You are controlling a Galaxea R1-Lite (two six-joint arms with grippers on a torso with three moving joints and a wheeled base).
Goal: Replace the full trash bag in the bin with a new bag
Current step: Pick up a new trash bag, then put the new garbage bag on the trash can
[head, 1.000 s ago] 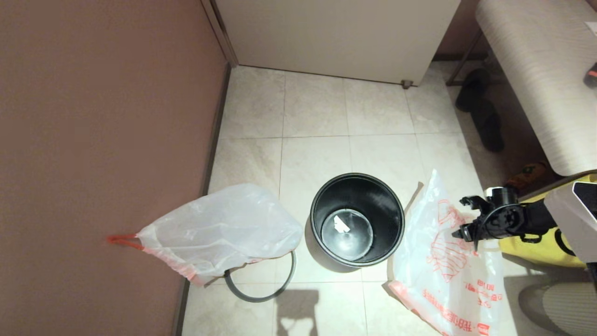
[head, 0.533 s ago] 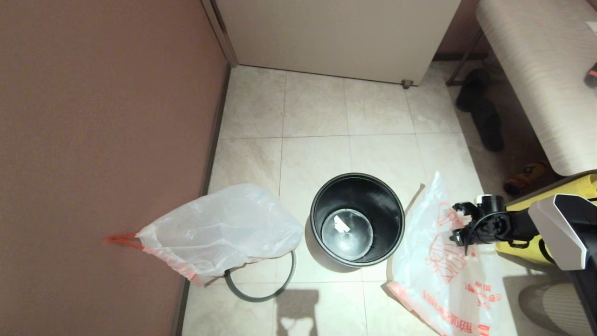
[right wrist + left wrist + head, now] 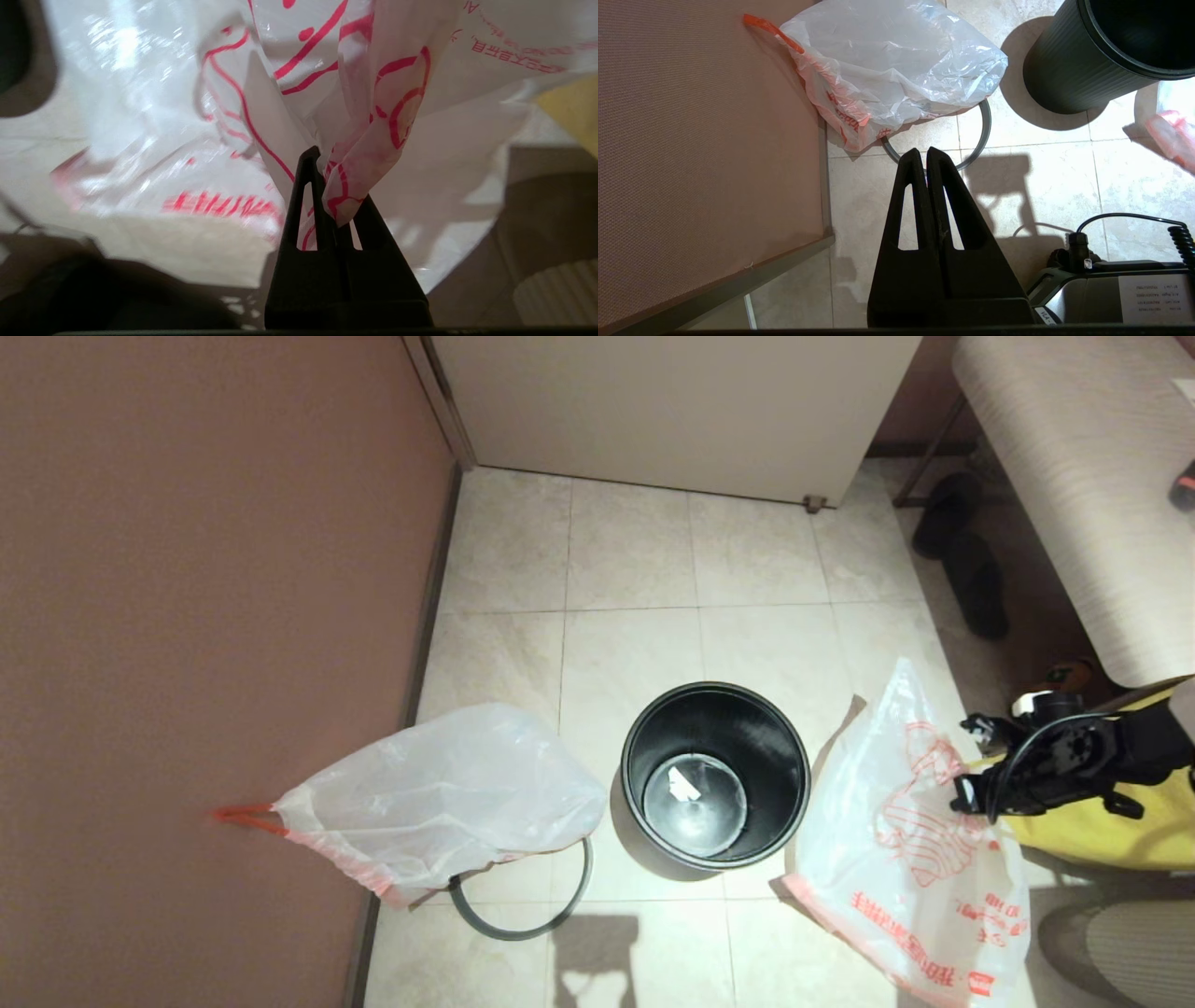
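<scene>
Right wrist view alone shows the right gripper clamped shut on a pinched fold of the new bag; head view shows the bag still spread mostly on the floor, long axis tilted, beside the bin; left gripper closed, empty.
</scene>
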